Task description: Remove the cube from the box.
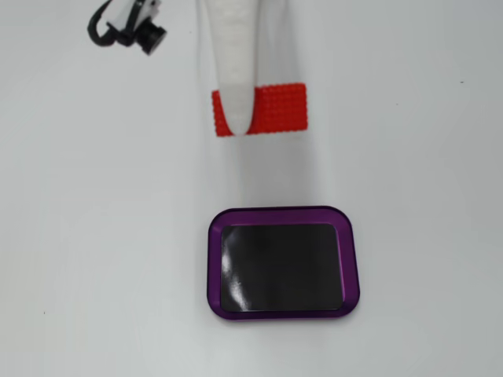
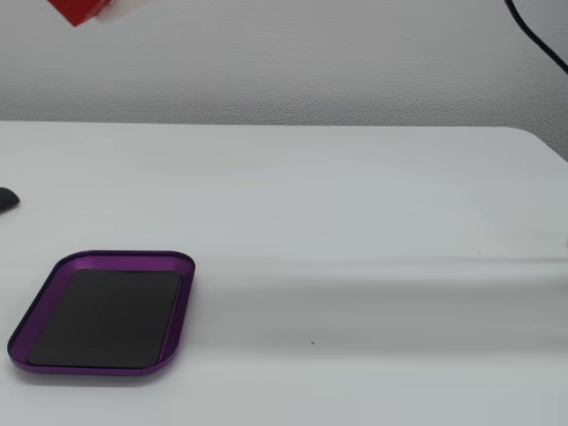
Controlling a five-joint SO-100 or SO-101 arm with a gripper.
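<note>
The red cube (image 1: 275, 108) has a grid-textured face and is out of the box. In a fixed view it hangs high in the air at the top left corner (image 2: 80, 11), well above the table. My gripper (image 1: 238, 118) reaches down from the top edge. One white finger (image 1: 234, 71) lies across the cube's left end and the other finger is hidden. The gripper is shut on the cube. The box (image 1: 214, 267), a purple-rimmed tray with a black floor, lies empty on the white table below; it also shows at the lower left (image 2: 124, 258).
A small black and white camera-like device (image 1: 130, 27) sits at the top left. A black object (image 2: 7, 199) lies at the table's left edge and a black cable (image 2: 532, 35) hangs at the upper right. A white wall stands behind the table.
</note>
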